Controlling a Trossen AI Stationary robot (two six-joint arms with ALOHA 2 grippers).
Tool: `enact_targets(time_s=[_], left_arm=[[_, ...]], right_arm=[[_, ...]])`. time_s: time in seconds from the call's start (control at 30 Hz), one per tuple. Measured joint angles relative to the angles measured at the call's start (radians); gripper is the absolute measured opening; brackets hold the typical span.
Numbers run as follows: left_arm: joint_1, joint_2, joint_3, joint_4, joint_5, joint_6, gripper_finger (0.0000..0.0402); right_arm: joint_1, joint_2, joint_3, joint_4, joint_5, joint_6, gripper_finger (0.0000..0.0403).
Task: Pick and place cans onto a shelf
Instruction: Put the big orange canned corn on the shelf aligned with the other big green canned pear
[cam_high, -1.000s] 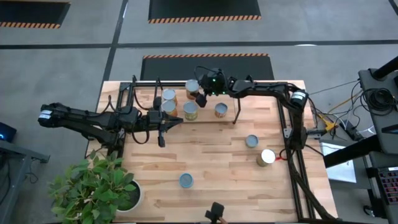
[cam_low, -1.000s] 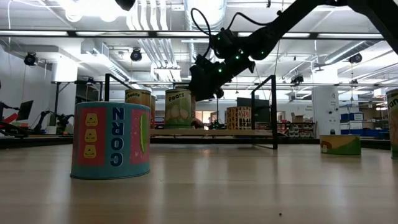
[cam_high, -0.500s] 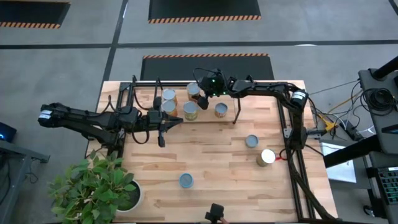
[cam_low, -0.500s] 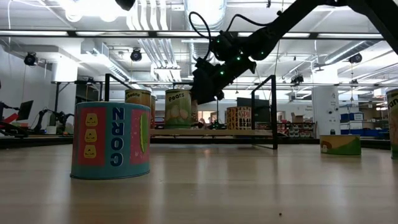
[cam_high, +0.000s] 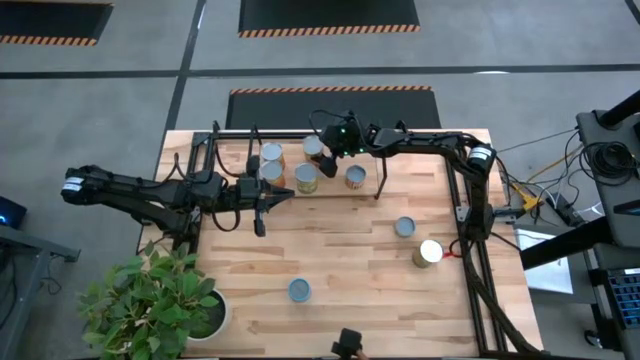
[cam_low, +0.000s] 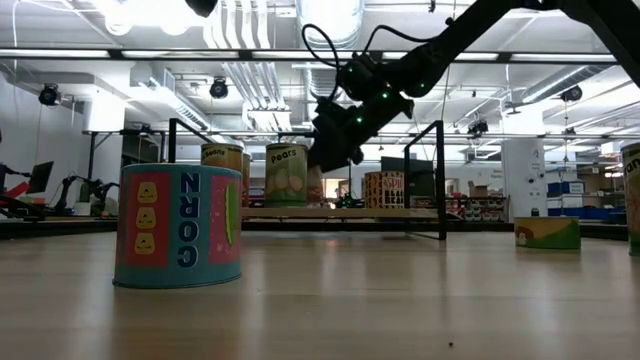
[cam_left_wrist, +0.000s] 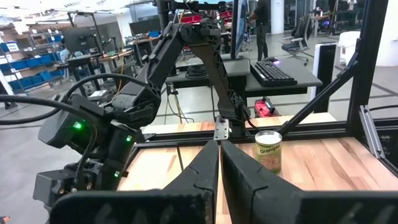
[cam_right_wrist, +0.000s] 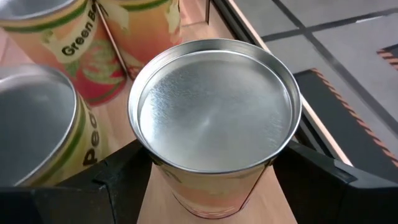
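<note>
The shelf of black rods with a wooden board stands at the table's far side and carries several cans, among them a Pears can. My right gripper is over the shelf, shut on a can with a silvery top; this can also shows in the high view. My left gripper is shut and empty, level above the table just near of the shelf, its fingers pointing toward the table's right. Three more cans stand on the table. My right gripper pinches the can's side wall just below its top rim between its two fingers, one on each side. The fingers come slanting down from the table's right. The can is upright; whether its bottom rests on the shelf board, I cannot tell.
A Green Beans can and the Pears can stand close beside the held can. A Corn can stands near the front edge. A potted plant is at the near left corner. Black table frame rails run along the right.
My right gripper has gone down and slightly toward the table's near edge with the can, which stays upright and now sits lower, next to the Pears can on the shelf.
</note>
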Motion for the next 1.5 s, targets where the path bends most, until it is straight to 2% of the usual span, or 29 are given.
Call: enact_targets(time_s=[0.3,0.73,0.87,1.1,1.17,1.27,1.37,1.5], left_arm=[[0.000,0.000,0.000,0.000,0.000,0.000,0.0001],[0.000,0.000,0.000,0.000,0.000,0.000,0.0001],[0.000,0.000,0.000,0.000,0.000,0.000,0.0001],[0.000,0.000,0.000,0.000,0.000,0.000,0.0001],[0.000,0.000,0.000,0.000,0.000,0.000,0.0001],[0.000,0.000,0.000,0.000,0.000,0.000,0.0001],[0.000,0.000,0.000,0.000,0.000,0.000,0.0001],[0.000,0.000,0.000,0.000,0.000,0.000,0.0001]], right_arm=[[0.000,0.000,0.000,-0.017,0.008,0.005,0.0296],[0.000,-0.022,0.001,-0.079,0.008,0.024,0.0349],[0.000,-0.068,0.045,-0.189,0.008,0.025,0.0347],[0.008,-0.112,0.154,-0.497,0.025,-0.030,0.0335],[0.008,-0.118,0.162,-0.532,0.083,-0.080,0.0320],[-0.001,-0.106,0.159,-0.524,0.166,-0.139,0.0273],[-0.019,-0.074,0.159,-0.507,0.214,-0.151,0.0202],[-0.035,-0.024,0.159,-0.475,0.219,-0.147,0.0098]])
